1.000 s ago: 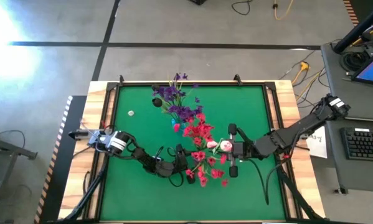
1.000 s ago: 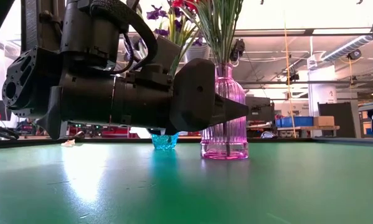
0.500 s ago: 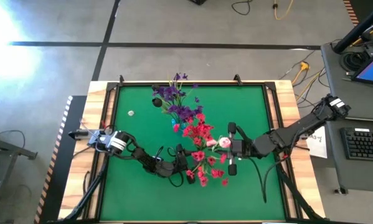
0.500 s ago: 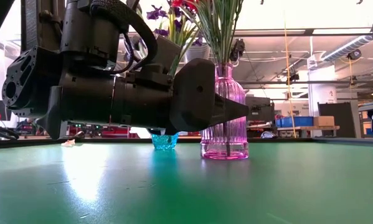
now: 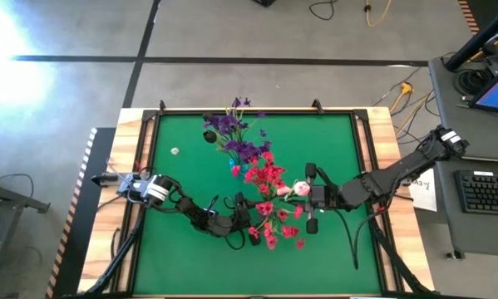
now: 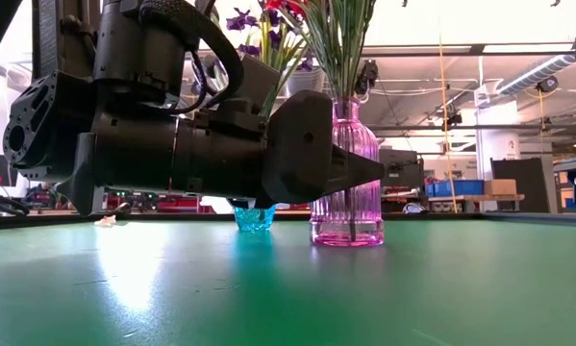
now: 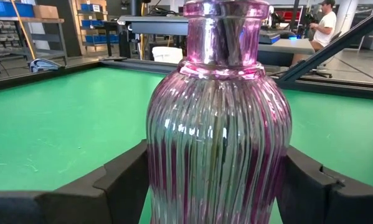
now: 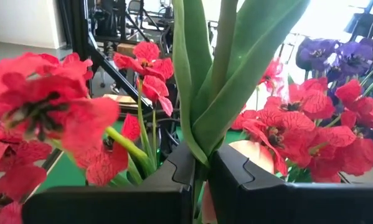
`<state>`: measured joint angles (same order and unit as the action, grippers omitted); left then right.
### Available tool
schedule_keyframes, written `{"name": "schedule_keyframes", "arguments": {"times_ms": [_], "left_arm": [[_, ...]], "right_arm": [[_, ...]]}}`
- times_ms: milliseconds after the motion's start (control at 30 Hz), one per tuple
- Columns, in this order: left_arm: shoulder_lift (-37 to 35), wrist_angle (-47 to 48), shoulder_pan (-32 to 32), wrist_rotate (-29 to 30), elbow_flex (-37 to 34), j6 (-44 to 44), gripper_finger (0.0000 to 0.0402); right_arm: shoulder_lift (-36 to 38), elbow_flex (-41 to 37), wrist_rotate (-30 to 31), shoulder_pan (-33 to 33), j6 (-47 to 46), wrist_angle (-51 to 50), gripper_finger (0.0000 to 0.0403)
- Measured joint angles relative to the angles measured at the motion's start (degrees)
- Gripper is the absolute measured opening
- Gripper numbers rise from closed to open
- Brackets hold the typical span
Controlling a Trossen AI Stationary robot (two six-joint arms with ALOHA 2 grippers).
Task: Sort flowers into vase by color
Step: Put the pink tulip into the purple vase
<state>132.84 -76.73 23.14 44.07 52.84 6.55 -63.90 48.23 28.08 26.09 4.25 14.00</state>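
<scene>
A pink ribbed glass vase [image 7: 218,134] stands on the green mat with its base [image 6: 346,238] down. Green stems rise from its neck, and the red flowers [image 5: 269,178] spread above it and hide it in the high view. My left gripper [image 5: 250,221] reaches in from the left and is shut on this vase. My right gripper [image 5: 307,199] hovers right of the red blooms, shut on a white-pink tulip [image 5: 301,189]. The purple flowers [image 5: 232,131] stand farther back in a small blue vase [image 6: 254,219]. My left gripper pinches the pink vase's ribbed belly [image 7: 164,174] between its two fingers [image 7: 121,183], one on each side, coming in level from the table's left. The vase is upright with its base on the mat. My right gripper pinches the tulip's green stem and leaves [image 8: 202,134] between its fingers [image 8: 174,171], coming in level from the table's right. The tulip is lifted clear among the red blooms [image 8: 40,106].
A small pale object [image 5: 175,151] lies on the mat near the far left. A dark round thing [image 5: 208,135] sits by the purple flowers. Open mat stretches along the near edge [image 6: 288,298]. The table's wooden rim [image 5: 132,149] frames the mat. A person [image 7: 326,22] sits in the room beyond.
The tulip bud in my right gripper has shifted a little toward the table's right and far side. My left gripper and the pink vase have kept still.
</scene>
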Motion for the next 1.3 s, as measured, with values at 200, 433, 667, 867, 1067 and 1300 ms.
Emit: {"name": "schedule_keyframes", "arguments": {"times_ms": [200,433,667,867,1067,1300], "left_arm": [[0.01,0.14,0.00,0.02,0.00,0.00,0.0268],[0.00,0.22,0.00,0.07,0.00,0.00,0.0268],[0.01,0.26,0.00,0.28,0.00,0.00,0.0268],[0.00,0.37,0.00,0.31,0.00,0.07,0.0268],[0.02,0.39,-0.11,0.33,0.00,0.15,0.0268],[0.02,0.39,-0.23,0.33,0.00,0.20,0.0268]], "right_arm": [[0.09,0.00,0.02,-0.31,0.25,-0.55,0.0022],[0.02,0.31,-3.89,-2.76,-0.22,-0.97,0.0022],[0.02,0.31,-4.55,-3.26,0.25,-1.74,0.0022],[0.09,0.31,-5.46,-3.30,0.83,-1.77,0.0022],[0.13,0.81,-9.67,-4.11,-1.15,-5.08,0.0022],[0.09,3.19,-10.05,-4.40,-2.31,-10.27,0.0022]]}}
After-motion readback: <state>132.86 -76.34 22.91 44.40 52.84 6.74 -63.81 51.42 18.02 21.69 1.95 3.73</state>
